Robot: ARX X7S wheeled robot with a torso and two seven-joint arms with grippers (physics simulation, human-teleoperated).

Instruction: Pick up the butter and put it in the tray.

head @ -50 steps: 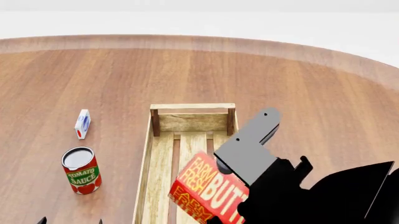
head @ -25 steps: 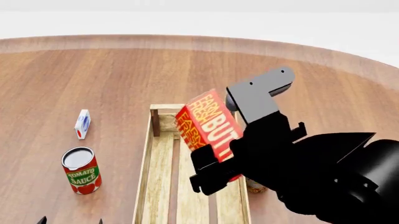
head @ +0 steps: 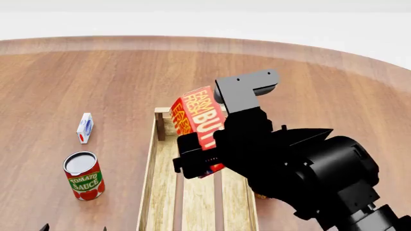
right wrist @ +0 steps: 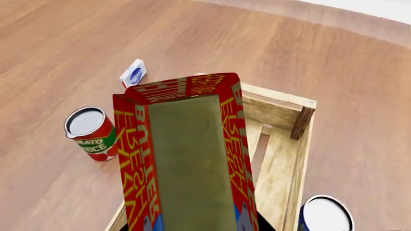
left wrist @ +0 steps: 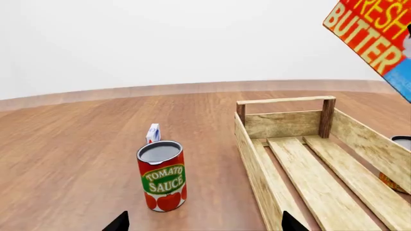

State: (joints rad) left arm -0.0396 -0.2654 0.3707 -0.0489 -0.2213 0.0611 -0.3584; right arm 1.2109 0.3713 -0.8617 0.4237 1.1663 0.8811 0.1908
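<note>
My right gripper (head: 204, 144) is shut on the butter (head: 196, 118), a red and orange carton, and holds it in the air above the far half of the tray (head: 154, 163). The butter fills the right wrist view (right wrist: 186, 159), with the tray (right wrist: 301, 159) below it. In the left wrist view the butter (left wrist: 376, 38) hangs high above the tray (left wrist: 253, 163). My left gripper (left wrist: 200, 224) is open and empty, in front of the tomato sauce can, left of the tray; only its fingertips (head: 44, 226) show in the head view.
A tomato sauce can (head: 83, 175) stands left of the tray, with a small white and blue carton (head: 84, 127) behind it. Another can (right wrist: 324, 214) stands just right of the tray. The round wooden table (head: 96, 77) extends far beyond.
My right gripper has carried the butter forward over the tray and shifted it a little left. The left arm has not moved.
</note>
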